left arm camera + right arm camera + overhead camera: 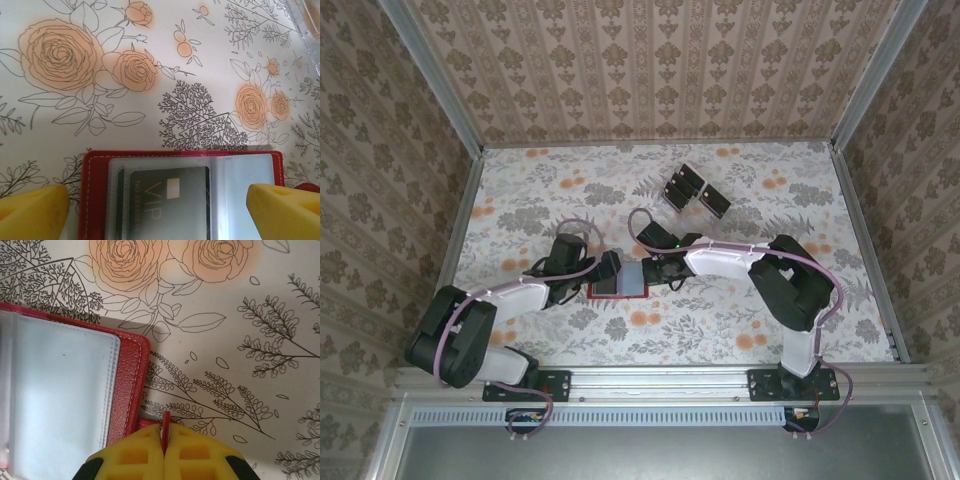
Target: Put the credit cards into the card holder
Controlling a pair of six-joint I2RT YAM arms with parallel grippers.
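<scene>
The red card holder [618, 283] is lying open on the worktop [540, 190] btwn the 2 hands, w/ the R hand [164, 440] pinching its red tab, the L hand [160, 207] hanging wide open over it, & the black credit cards [695, 190] sitting far back, nearer the R hand.

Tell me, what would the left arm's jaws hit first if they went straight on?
Probably the card holder, lying open just ahead of the left gripper, whose jaws stand wide open; likely at the clear pocket holding a dark VIP card. How close is hard to judge.
</scene>
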